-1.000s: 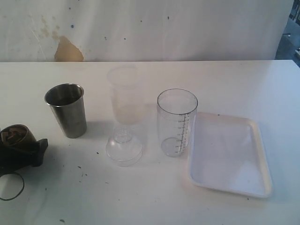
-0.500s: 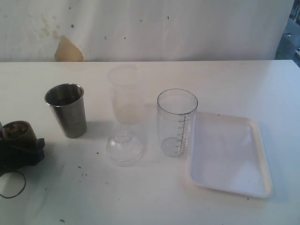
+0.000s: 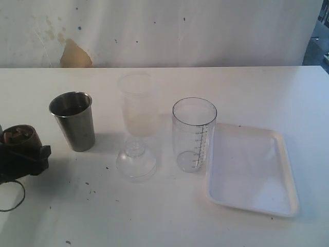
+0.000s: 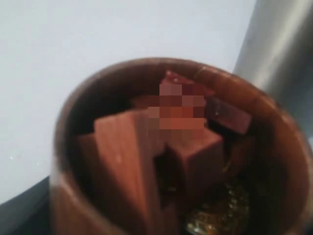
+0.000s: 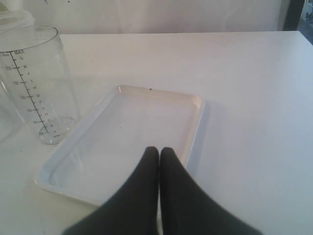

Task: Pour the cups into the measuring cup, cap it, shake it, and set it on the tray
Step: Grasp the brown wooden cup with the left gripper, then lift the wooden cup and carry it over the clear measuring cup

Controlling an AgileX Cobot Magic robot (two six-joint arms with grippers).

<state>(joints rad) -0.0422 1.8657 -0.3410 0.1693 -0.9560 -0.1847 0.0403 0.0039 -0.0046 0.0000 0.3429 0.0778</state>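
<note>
At the far left of the exterior view my left gripper point(image 3: 21, 154) is shut on the small brown wooden cup point(image 3: 19, 137). The left wrist view looks straight into that cup point(image 4: 276, 166), which holds brown blocks point(image 4: 124, 156); the fingers are hidden there. Close beside it stands the steel tumbler point(image 3: 74, 123) point(image 4: 279, 44). In the middle the clear measuring cup point(image 3: 194, 135) point(image 5: 39, 83) stands upright and uncapped, just left of the white tray point(image 3: 252, 170) point(image 5: 132, 129). My right gripper point(image 5: 159, 149) is shut and empty short of the tray's near edge, outside the exterior view.
A clear domed lid point(image 3: 135, 160) lies on the table in front of a frosted tapered cup point(image 3: 136, 105), between the tumbler and the measuring cup. A dark cable loop point(image 3: 11, 196) hangs below the left gripper. Small dark specks dot the white table.
My left gripper has raised the wooden cup slightly and brought it more upright. Everything else on the table has stayed put.
</note>
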